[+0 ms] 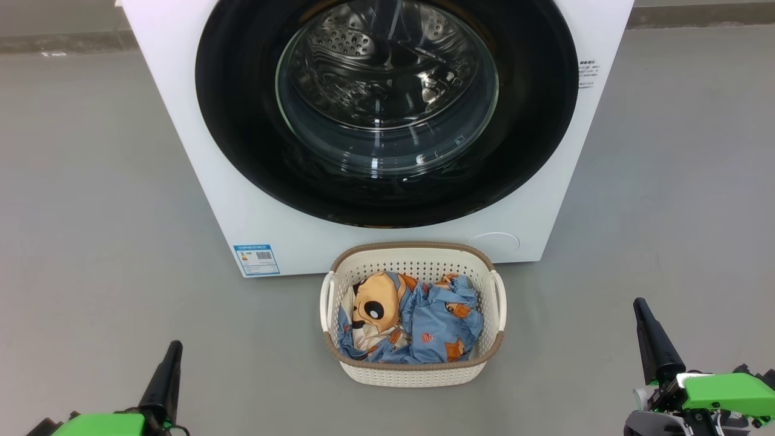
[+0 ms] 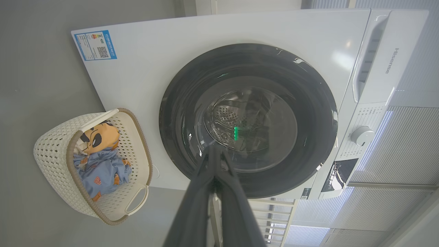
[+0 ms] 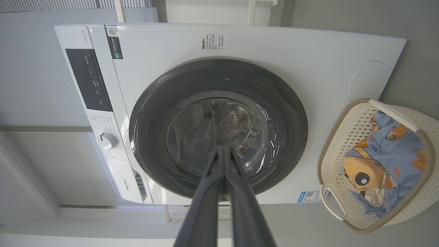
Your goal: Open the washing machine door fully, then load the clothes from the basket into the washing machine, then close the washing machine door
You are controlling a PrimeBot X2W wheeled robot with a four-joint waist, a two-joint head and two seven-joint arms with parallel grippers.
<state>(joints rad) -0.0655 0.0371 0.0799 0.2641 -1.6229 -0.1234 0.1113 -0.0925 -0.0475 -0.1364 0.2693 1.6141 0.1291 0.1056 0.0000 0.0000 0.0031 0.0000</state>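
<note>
A smooth grey floor (image 1: 91, 181) spread across the scene, and in the wrist views pale ribbed wall panels (image 2: 394, 206) ran behind the appliance. On that floor stood the big white front-loading washing machine (image 1: 242, 212), square to the robot. Its large round glossy black door (image 1: 236, 121) lay flush against the front, shut, taking up most of the face. The door's bulging clear glass window (image 1: 387, 139) showed the perforated steel drum (image 1: 348, 39) behind it, with reflections across the glass.

The small rectangular cream plastic basket (image 1: 418, 375), with perforated sides, a brown rim band and two side handles, sat on the floor just before the machine's foot, below the door and between the robot and the washer. Inside lay the crumpled light blue cartoon-print clothes (image 1: 442, 327) with orange fox motifs. A big tan and cream animal face was turned upward at the basket's left side.

The left gripper (image 1: 175, 346) rested low at the left and the right gripper (image 1: 637, 303) low at the right. Each had its long dark fingers pressed together on nothing, well apart from basket and door.

A round white service hatch (image 1: 493, 242) sat at the machine's lower right corner, a blue label sticker (image 1: 256, 259) at its lower left, and a pale round dial (image 2: 362, 135) on the control strip.
</note>
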